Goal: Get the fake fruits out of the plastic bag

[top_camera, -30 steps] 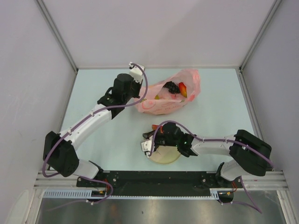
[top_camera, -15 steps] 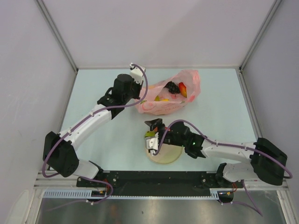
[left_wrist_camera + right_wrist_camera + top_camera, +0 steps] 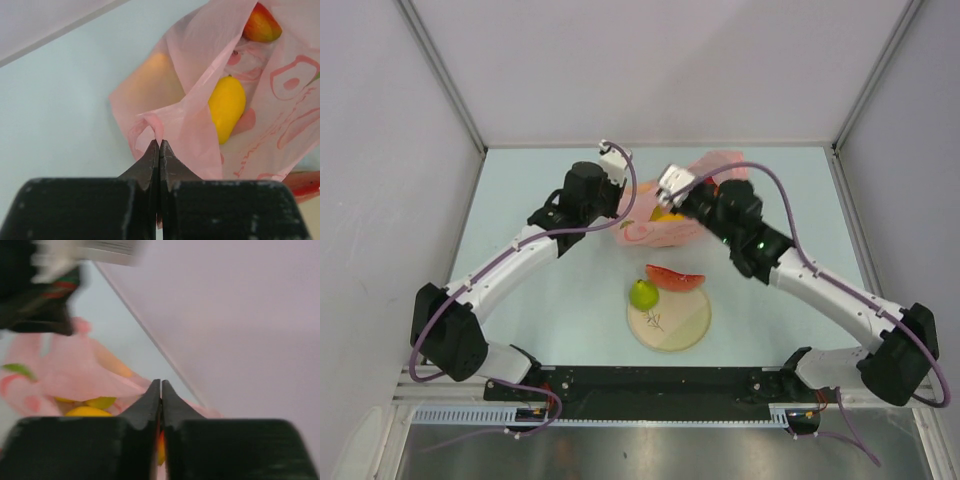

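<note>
The left gripper (image 3: pixel 158 145) is clamped tight on a pinched fold of the plastic bag (image 3: pixel 195 125), its two dark fingers pressed flat together with the pink film bunched just past the tips. Beyond that fold the bag's mouth lies open. A yellow mango (image 3: pixel 227 107) lies inside, against the printed wall, and a red-orange fruit (image 3: pixel 260 25) sits deeper in, near the far end. The left arm (image 3: pixel 510 260) stretches from its base at the near left corner diagonally up across the table (image 3: pixel 520 190), elbow low and wrist bent toward the bag's left edge.

The right gripper (image 3: pixel 160 385) has its fingertips meeting with nothing visible between them. It hangs above the bag, with pink film and yellow fruit below the tips in the blurred wrist view. The right arm (image 3: pixel 820 285) reaches from the near right corner in a long slant to the far middle of the table. Its wrist is over the bag, close to the left wrist.

Nearer the bases, a green pear (image 3: pixel 642 294) stands at the left rim of a round cream plate (image 3: pixel 685 330). A red watermelon slice (image 3: pixel 675 278) lies at the plate's far rim, between plate and bag.
</note>
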{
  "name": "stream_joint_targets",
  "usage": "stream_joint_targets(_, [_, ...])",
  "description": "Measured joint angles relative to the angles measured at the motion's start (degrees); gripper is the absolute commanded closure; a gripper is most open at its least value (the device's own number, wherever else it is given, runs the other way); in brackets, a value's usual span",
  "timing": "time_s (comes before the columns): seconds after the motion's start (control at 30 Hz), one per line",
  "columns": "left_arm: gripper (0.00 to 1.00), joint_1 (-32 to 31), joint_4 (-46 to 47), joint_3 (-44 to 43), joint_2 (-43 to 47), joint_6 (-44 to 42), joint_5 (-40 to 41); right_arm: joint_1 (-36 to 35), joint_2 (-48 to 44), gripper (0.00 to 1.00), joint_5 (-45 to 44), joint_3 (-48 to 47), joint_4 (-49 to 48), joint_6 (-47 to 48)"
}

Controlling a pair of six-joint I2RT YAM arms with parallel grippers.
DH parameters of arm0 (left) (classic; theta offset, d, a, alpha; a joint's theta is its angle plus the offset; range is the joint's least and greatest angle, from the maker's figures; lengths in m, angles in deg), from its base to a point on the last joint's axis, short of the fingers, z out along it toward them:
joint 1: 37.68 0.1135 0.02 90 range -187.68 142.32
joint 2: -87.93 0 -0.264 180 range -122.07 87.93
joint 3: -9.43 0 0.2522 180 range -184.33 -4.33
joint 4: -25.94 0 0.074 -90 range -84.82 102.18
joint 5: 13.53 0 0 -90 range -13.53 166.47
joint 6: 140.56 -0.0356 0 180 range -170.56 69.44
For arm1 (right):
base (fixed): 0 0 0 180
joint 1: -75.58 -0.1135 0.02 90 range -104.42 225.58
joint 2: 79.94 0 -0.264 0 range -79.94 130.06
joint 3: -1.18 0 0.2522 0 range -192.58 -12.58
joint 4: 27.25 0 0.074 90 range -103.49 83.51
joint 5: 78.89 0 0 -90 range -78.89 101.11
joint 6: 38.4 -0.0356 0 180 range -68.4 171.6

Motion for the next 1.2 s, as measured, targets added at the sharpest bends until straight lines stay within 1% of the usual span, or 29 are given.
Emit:
stream_joint_targets(0.07, [1.0,0.0,-1.29,1.09,0.76,-0.02,-0.02,5.81,0.85,1.0,-0.24,-2.75,1.03,-3.67])
stream_joint_targets(0.13, [1.0,0.0,-2.82,1.57,1.09,0.04,0.04,8.83,1.57,1.0,0.37,-3.13,2.29,-5.77])
stream_joint_targets(0.2, [1.0,-0.02,-4.26,1.57,0.83,0.15,0.33,9.68,3.08,1.0,1.36,-3.13,3.85,-7.15])
stream_joint_targets(0.3, [1.0,-0.26,-5.81,1.53,-0.92,-0.26,1.97,11.19,6.47,1.0,5.05,-3.1,7.5,-9.62])
stream_joint_targets(0.43, [1.0,-0.55,-6.03,0.94,-5.18,-3.61,5.49,13.53,10.49,1.0,7.13,-3.02,10.4,-13.09])
stream_joint_targets(0.53, [1.0,-0.59,-5.29,0.46,-6.78,-5.9,7.23,14.49,13.94,1.0,6.86,-3.02,11.02,-14.23])
stream_joint_targets(0.63, [1.0,-0.44,-4.09,-0.02,-6.08,-7.13,9.25,14.58,18.18,1.0,5.84,-3.3,12.44,-15.26])
stream_joint_targets(0.73, [1.0,-0.09,-1.42,-0.46,-4.9,-9.29,9.03,14.93,22.34,1.0,4.52,-3.89,13.73,-15.69])
stream_joint_targets(0.83, [1.0,0.09,0.83,-4.17,-6.43,-11.65,9.2,16.44,26.91,1.0,2.03,-6.05,13.4,-15.26])
stream_joint_targets(0.87, [1.0,0.2,0.33,-8.33,-8.79,-12.24,9.4,17.9,30.1,1.0,0.28,-9.05,12.83,-14.73])
stream_joint_targets(1.03, [1.0,1.92,4.15,-32.2,-24.87,-14.84,10.12,26.67,42.73,1.0,-5.11,-23.85,8.48,-12.76])
stream_joint_targets(1.13, [1.0,3.34,4.96,-45.86,-34.47,-16.96,11.56,32.35,46.71,1.0,-8.81,-30.25,4.7,-10.69])
stream_joint_targets(1.2, [1.0,4.13,3.26,-58.38,-41.83,-17.35,12.57,35.23,47.36,1.0,-10.97,-33.16,2.71,-9.64])
